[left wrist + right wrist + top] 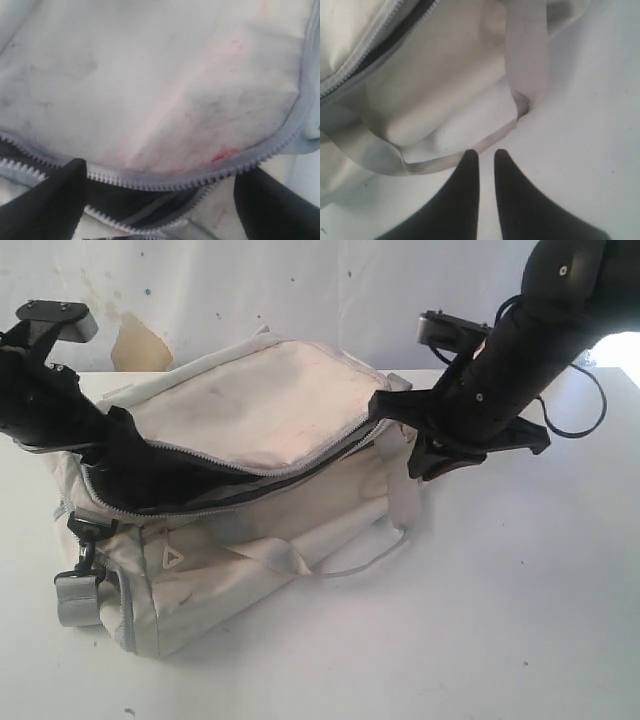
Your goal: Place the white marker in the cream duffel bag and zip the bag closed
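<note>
Cream duffel bag [260, 410] lies centre-left, zip [230, 468] gaping from lower left to upper right; white marker not visible, judged inside. Left gripper [162, 170], wide and empty, hangs over that opening. Right gripper [486, 152], all but closed on nothing, sits beside the right-end strap [525, 55].

We log a white table [500, 620] filling the lower part of the exterior view, plain and matte, with one tiny dark speck [128, 712] near its front edge. Its bare top also shows in the right wrist view. Behind it we note a pale wall [300, 285] with a tan, peeled-looking patch [135, 345] low on the left, reaching down to the table's far edge, and a few small dark dots scattered higher up.
</note>
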